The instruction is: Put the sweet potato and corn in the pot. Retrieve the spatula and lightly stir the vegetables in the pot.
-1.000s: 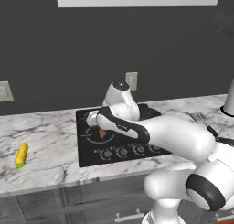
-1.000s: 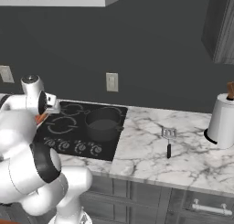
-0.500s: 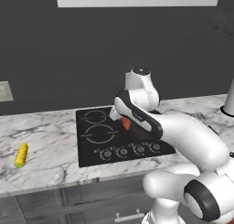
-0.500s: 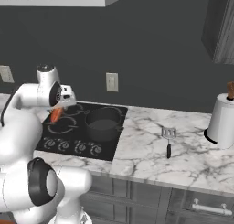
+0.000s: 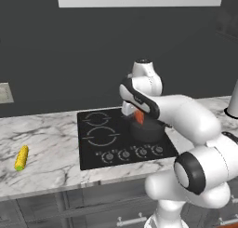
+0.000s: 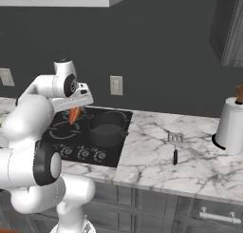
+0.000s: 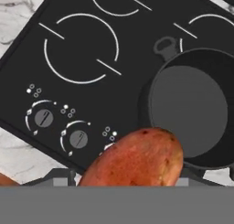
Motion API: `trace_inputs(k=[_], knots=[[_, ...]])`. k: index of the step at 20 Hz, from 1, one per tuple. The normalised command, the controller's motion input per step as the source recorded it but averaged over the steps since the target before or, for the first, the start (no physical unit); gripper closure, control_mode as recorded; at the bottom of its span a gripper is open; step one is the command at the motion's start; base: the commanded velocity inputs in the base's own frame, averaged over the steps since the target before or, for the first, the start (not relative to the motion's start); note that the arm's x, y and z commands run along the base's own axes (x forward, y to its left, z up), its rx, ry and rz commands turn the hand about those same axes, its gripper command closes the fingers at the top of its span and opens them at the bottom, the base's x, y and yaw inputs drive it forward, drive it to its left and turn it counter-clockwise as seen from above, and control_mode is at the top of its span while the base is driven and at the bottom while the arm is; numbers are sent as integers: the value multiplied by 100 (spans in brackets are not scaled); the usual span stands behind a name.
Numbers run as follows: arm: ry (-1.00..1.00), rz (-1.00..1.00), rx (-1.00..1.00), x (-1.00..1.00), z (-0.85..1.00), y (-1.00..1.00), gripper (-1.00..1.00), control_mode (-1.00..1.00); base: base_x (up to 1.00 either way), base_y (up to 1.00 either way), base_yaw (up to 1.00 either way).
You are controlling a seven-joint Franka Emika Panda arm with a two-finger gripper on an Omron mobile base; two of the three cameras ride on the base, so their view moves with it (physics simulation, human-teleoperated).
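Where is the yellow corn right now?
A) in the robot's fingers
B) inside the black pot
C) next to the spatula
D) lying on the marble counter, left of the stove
D: the corn lies alone on the marble counter well left of the stove, while the pot looks empty and the sweet potato is what the robot carries.

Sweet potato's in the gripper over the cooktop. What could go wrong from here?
1. The sweet potato hangs beside the pot, not over it; releasing now would likely drop it on the cooktop.
2. The corn lies far off on the counter, so a long reach follows.
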Motion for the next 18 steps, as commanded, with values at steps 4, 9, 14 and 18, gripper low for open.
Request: trace_inputs(k=[4,9,14,18], knots=[[2,11,8,16,-7,-82,100,-100,0,0,0],[8,10,5,14,-37,-57,100,-100,0,0,0],[12,8,0,34,-43,-6,100,-100,0,0,0],[5,5,0,45,-29,0,100,-100,0,0,0]])
